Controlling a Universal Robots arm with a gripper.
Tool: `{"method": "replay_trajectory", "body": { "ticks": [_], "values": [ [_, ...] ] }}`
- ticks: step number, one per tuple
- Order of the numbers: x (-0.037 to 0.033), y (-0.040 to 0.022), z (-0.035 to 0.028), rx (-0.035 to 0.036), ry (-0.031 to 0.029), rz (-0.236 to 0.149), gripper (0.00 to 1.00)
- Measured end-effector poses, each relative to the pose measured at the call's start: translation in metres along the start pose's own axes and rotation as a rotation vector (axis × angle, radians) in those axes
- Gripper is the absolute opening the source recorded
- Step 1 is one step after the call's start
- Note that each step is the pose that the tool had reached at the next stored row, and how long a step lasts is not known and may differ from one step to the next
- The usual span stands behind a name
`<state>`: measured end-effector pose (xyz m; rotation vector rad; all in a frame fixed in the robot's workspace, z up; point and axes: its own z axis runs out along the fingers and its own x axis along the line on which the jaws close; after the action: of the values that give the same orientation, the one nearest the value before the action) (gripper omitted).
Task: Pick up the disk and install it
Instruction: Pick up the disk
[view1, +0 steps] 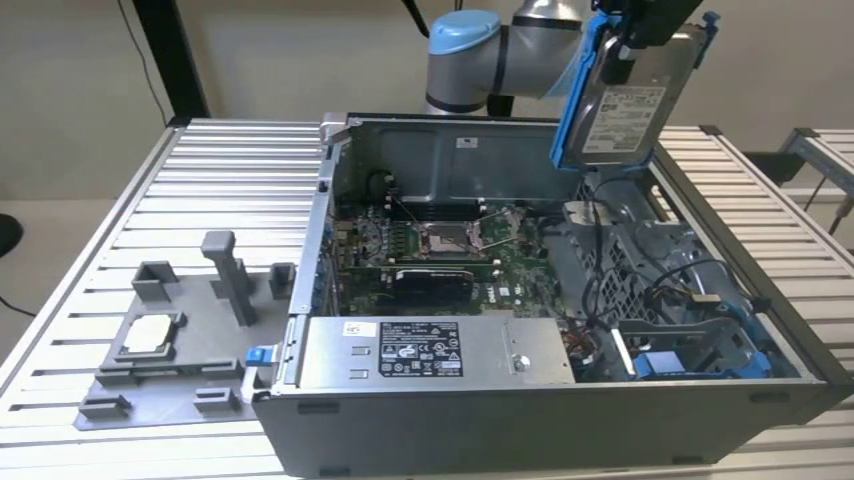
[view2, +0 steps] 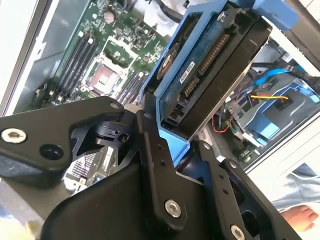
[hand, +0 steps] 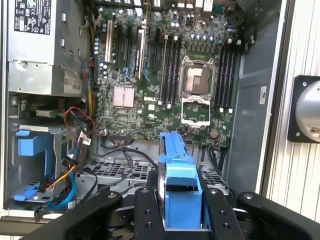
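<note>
Pickup is done: my gripper (view1: 638, 45) grips the flat silver-grey disk (view1: 627, 95) framed in blue plastic, tilted at the exterior view's upper right above the open grey metal computer case (view1: 534, 425). Installing remains. The exterior view shows its white label (view1: 622, 120); the second wrist view shows its connector edge (view2: 212, 52).

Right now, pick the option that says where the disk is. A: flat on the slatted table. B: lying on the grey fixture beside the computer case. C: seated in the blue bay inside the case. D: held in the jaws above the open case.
D: the disk hangs above the open computer case, its blue carrier clamped between the jaws in both wrist views.
</note>
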<state>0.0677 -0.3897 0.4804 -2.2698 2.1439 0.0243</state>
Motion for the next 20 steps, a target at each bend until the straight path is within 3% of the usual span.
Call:
{"method": "replay_trajectory", "body": {
  "ticks": [8, 20],
  "values": [
    [0.0023, -0.0002, -0.0002, 0.0000, 0.0002, 0.000, 0.00],
    [0.0292, 0.0016, -0.0007, 0.0000, 0.0000, 0.000, 0.00]
  ]
}}
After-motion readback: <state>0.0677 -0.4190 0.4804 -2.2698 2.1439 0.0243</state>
